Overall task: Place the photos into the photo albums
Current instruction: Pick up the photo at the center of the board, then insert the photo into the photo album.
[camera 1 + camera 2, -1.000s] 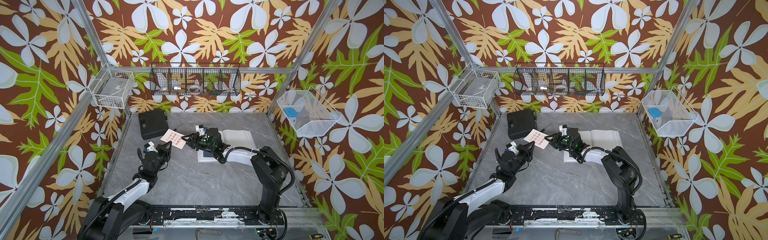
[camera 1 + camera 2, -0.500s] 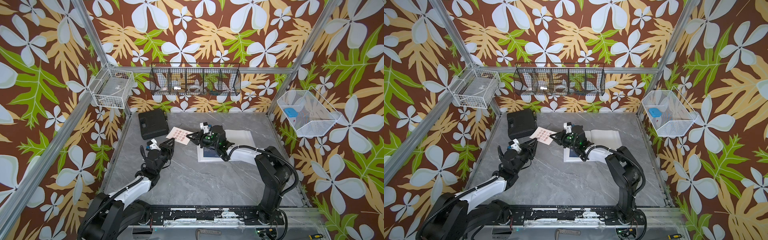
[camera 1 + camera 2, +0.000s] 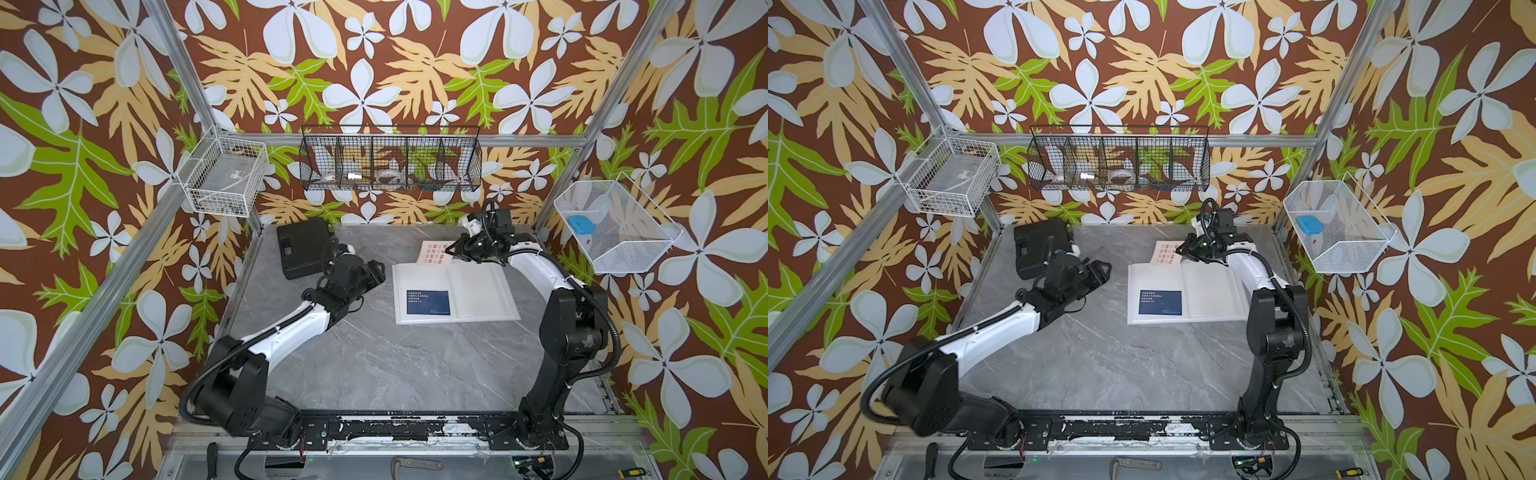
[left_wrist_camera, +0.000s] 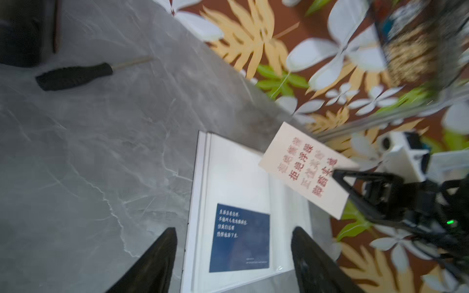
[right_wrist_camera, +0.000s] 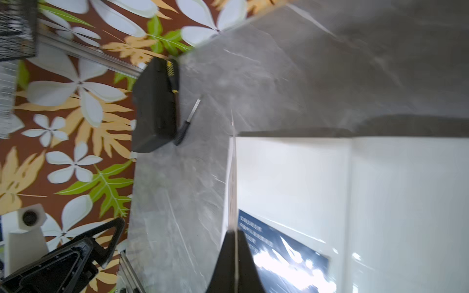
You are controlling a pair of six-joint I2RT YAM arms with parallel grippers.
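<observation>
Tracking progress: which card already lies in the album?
The navy blue card, flat on a page of the open album. The cream card with red characters is clamped by the right gripper, not yet laid down.

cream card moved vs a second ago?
Yes. The cream card, pinched in the right claw, has moved away from the black case and now hangs over the far edge of the album.

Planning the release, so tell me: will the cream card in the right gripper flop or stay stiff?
Probably stiff: the cream card, pinched at one edge by the right gripper, juts out flat without drooping. Likely light; edge-on it looks paper-thin. It might slide on the glossy album page.
</observation>
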